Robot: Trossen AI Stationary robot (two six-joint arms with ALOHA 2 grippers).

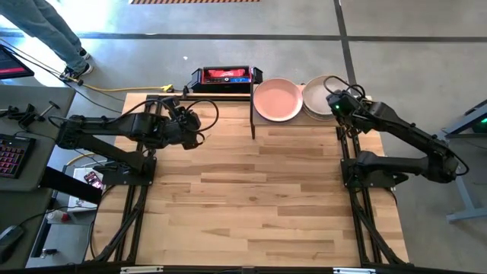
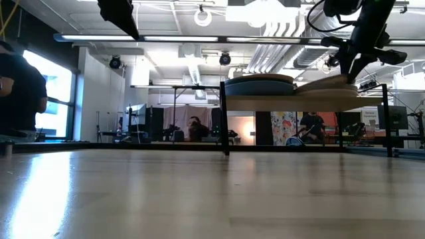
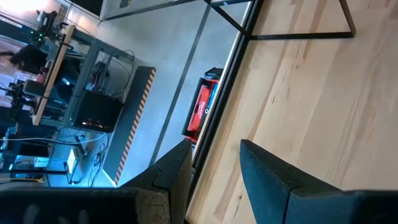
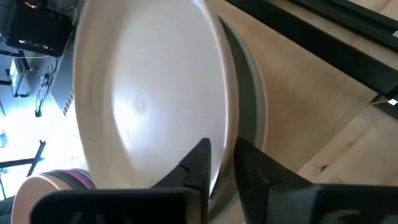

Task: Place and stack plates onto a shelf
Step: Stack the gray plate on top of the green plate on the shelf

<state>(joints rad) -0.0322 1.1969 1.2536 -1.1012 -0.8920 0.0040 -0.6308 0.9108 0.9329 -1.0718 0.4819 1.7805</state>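
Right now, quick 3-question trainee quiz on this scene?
1. True or false: a pink plate tops the left stack on the shelf.
2. Which plate is the right tool at? A) pink B) cream C) blue
3. What does the left tool hold?

Key
1. True.
2. B: it is at the rim of the cream plate, which tops the right stack.
3. Nothing; it is open above the table.
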